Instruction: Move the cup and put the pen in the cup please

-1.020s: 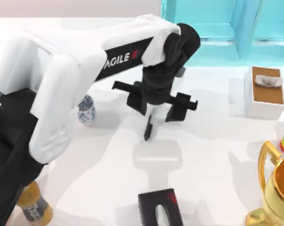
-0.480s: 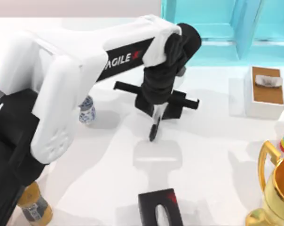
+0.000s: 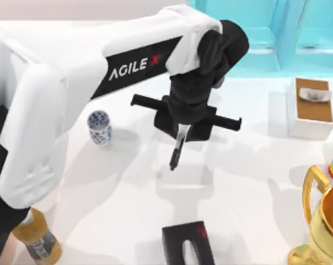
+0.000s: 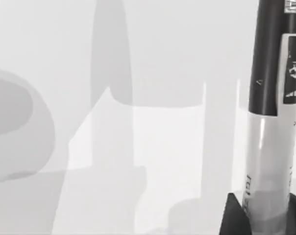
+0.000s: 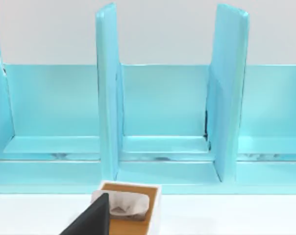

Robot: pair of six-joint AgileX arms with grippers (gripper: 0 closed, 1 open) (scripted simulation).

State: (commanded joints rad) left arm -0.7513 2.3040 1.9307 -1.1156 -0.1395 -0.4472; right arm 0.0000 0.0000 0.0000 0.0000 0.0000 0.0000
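left gripper (image 3: 180,134): clamped on the pen (image 3: 176,154), which hangs tip-down above mid bench (image 3: 128,221)
cup (image 3: 99,127): upright, at the pen's 9 o'clock, well apart
step: carrying pen to cup (judged)
next: travel toward 9 o'clock, centre over rim, lower
right gripper (image 3: 188,245): parked at 6 o'clock, finger state can't be told

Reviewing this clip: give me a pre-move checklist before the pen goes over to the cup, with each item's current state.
1. Pen held in the left gripper: ok, it hangs tip-down between the fingers.
2. Pen lifted off the table: ok; the left wrist view shows it held above the surface.
3. Cup upright, mouth open: ok.
4. Pen over the cup: not ok, the cup stands apart, toward the table's left.
5. Right gripper out of the way: ok, parked at the near edge.
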